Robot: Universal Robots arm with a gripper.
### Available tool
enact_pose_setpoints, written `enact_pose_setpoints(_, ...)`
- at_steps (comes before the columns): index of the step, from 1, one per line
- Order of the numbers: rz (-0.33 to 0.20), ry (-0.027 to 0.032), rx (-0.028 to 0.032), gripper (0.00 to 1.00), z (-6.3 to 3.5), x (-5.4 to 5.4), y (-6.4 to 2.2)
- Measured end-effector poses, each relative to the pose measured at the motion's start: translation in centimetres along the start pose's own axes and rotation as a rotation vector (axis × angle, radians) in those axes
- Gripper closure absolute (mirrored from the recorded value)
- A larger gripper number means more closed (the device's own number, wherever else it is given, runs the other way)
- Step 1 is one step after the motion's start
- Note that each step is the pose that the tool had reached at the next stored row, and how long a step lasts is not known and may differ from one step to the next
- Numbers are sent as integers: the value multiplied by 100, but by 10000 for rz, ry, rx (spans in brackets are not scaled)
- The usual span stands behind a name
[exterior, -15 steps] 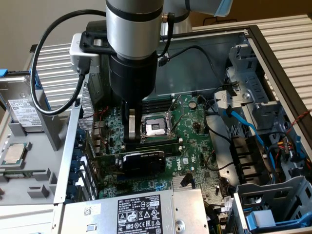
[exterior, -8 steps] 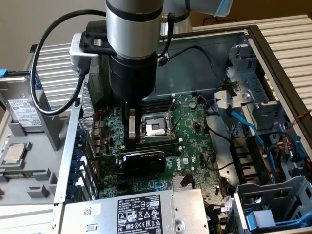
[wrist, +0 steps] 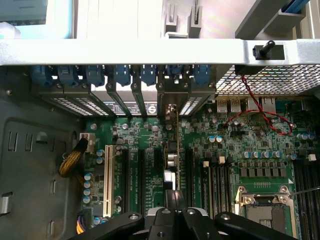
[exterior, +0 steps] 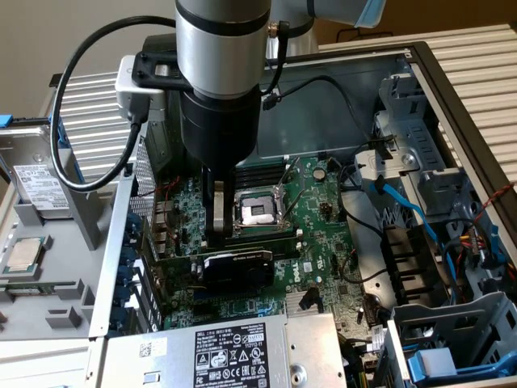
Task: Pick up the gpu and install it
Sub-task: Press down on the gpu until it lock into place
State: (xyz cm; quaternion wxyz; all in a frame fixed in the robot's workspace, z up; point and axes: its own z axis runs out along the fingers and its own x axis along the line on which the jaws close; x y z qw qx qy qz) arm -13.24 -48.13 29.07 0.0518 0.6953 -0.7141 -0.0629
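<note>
case (exterior: 452, 105): open, holding the motherboard (exterior: 323, 210) on its floor
CPU socket (exterior: 257, 212): on the motherboard, just behind the gpu
gpu (exterior: 236, 265): standing on edge in a motherboard slot, between the socket and the power supply
power supply (exterior: 234, 347): in front of the gpu
end effector (exterior: 216, 234): above the gpu, touching its top edge
drive cage (exterior: 452, 339): at the exterior view's right, front corner
loose CPU (exterior: 23, 255): outside the case, at the exterior view's left
</note>
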Motion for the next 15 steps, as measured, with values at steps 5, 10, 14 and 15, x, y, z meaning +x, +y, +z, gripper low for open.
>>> enact_pose_setpoints(5, -2, 0, 72, 89, 4, 1, 30)
enact_pose_setpoints(10, -4, -5, 171, 89, 9, 1, 55)
enact_pose_setpoints(14, -3, -4, 171, 89, 9, 2, 56)
enact_pose_setpoints(15, -4, -4, 171, 89, 9, 2, 55)
